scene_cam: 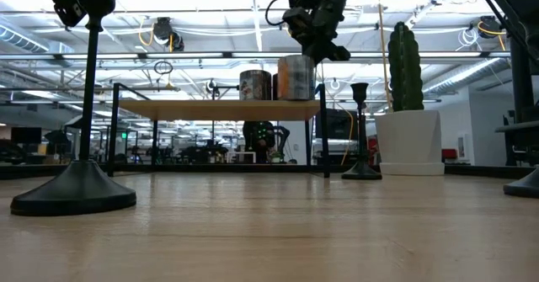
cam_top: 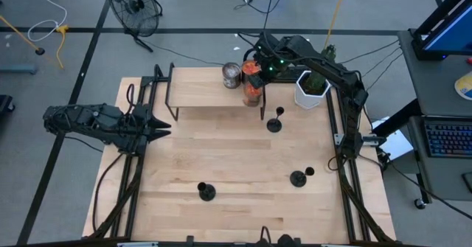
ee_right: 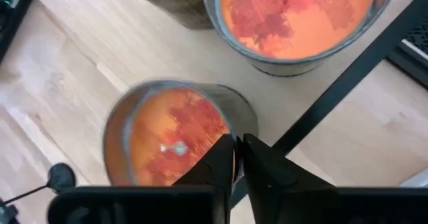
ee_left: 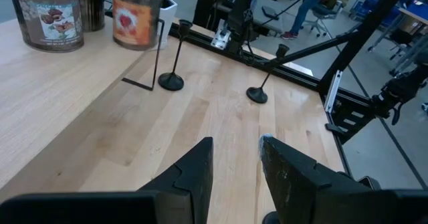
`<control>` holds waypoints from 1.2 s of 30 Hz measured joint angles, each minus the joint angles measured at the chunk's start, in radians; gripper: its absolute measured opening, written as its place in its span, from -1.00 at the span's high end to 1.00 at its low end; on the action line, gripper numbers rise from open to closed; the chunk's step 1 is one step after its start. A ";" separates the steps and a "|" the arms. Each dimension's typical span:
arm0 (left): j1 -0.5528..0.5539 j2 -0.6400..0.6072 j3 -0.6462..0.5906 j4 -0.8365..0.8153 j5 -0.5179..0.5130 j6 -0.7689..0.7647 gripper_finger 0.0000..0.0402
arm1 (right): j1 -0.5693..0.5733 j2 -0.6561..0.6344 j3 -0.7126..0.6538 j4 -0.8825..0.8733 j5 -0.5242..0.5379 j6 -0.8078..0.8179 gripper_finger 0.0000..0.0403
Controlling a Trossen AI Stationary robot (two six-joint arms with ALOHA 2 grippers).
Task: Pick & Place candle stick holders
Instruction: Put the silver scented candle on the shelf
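Candle stick holders, three of them, all stood on the bare wooden counter (cam_top: 221, 166) and none was in any grip, so as far as I could judge the task had hardly begun. One holder (cam_top: 274, 122) stood just in front of the small raised shelf (cam_top: 199, 92), near the white plant pot (cam_top: 311, 92). A second holder (cam_top: 299, 177) stood toward the right side of the counter, and the third holder (cam_top: 206, 192) stood apart from it, nearer the front edge.

The right end effector (ee_right: 238, 158) hung above the shelf's right end, over two orange jars (ee_right: 175, 134) (these are not what the task asks for). Its fingers were pressed nearly together with the rim of an orange jar between them. A grey jar (cam_top: 231, 75) sat beside the orange ones on the shelf.

The left end effector (ee_left: 234, 164) waited at the left edge of the counter, fingers parted and empty, facing across the boards toward two of the holders.

All three pick-ups, and wherever they were meant to be set down, appeared to remain. The shelf seemed a likely spot, though nothing in view confirmed it.
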 joint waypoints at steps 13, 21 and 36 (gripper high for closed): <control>0.000 0.000 0.000 0.000 0.001 0.003 0.35 | -0.006 0.000 0.000 0.066 0.003 -0.002 0.69; 0.000 0.000 0.000 0.000 0.002 -0.001 0.35 | -0.006 0.000 0.000 0.120 0.009 -0.016 0.69; 0.000 0.000 0.000 0.000 0.005 -0.027 0.35 | 0.049 -0.149 0.000 -0.010 0.105 -0.072 0.85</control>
